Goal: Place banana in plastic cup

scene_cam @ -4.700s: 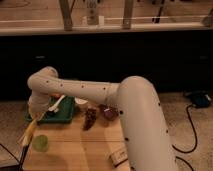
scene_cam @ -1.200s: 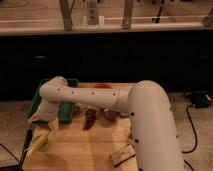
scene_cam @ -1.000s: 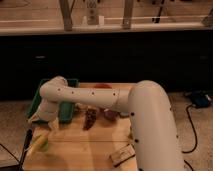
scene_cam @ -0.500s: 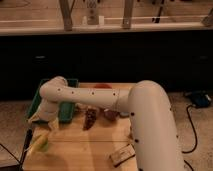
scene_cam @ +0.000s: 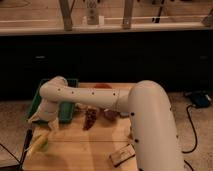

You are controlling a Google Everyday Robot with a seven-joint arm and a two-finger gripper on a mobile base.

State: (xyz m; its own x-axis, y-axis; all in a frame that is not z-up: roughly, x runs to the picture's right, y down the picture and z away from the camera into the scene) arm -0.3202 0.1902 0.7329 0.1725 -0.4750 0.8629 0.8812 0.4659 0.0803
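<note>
The pale yellow banana [scene_cam: 38, 142] lies tilted at the front left of the wooden table, its lower part in or against the small light-green plastic cup [scene_cam: 45, 145]. I cannot tell whether it rests inside the cup. My gripper [scene_cam: 42, 120] is at the end of the white arm, just above the banana's upper end and at the green tray's front edge. The gripper is open and clear of the banana.
A rectangular dark green tray [scene_cam: 36, 98] stands at the back left, partly behind the arm. Dark reddish-brown items [scene_cam: 90, 118] lie mid-table. A tan block [scene_cam: 122, 156] lies near the front edge. A counter with glass panels [scene_cam: 150, 30] stands behind.
Since the oldest frame the arm has moved slightly down and right, bringing the banana down to the cup. Over the last second nothing has visibly moved.
</note>
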